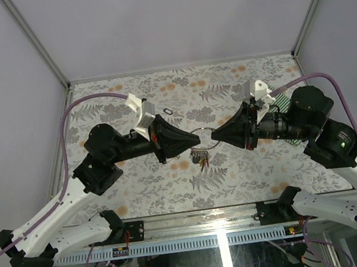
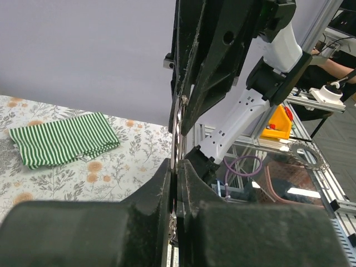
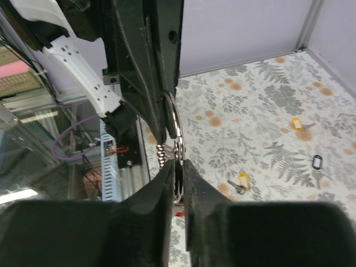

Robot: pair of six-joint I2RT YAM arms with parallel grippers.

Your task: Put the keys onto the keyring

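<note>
The table (image 1: 236, 172) is covered with a flat, matte sheet printed with grey ferns and orange blossoms. A soft green-and-white striped cloth (image 2: 61, 139) lies folded on it, well apart from the work. A small dark oval loop (image 1: 168, 112) rests flat on the covering beside the left arm.

The keyring (image 1: 199, 132), a thin circle of bright silver wire, is held above the table between the two black, wedge-shaped grippers, which are pointed tip to tip. A bunch of small keys (image 1: 201, 157) with coloured plastic heads is seen hanging from its lower edge; how many there are cannot be told. On the table, a yellow-headed key (image 3: 242, 181) lies near a fern print, and a second yellow-headed key (image 3: 297, 123) lies farther off.

The left gripper (image 2: 178, 167) is closed down to a slit, and the ring's wire (image 2: 178, 139) is pinched edge-on between its rough, dark pads. The right gripper (image 3: 177, 167) is likewise narrowed to a thin gap, with the opposite side of the ring (image 3: 177, 125) clamped in it. Small silver loops are seen on the wire just above its fingertips.
</note>
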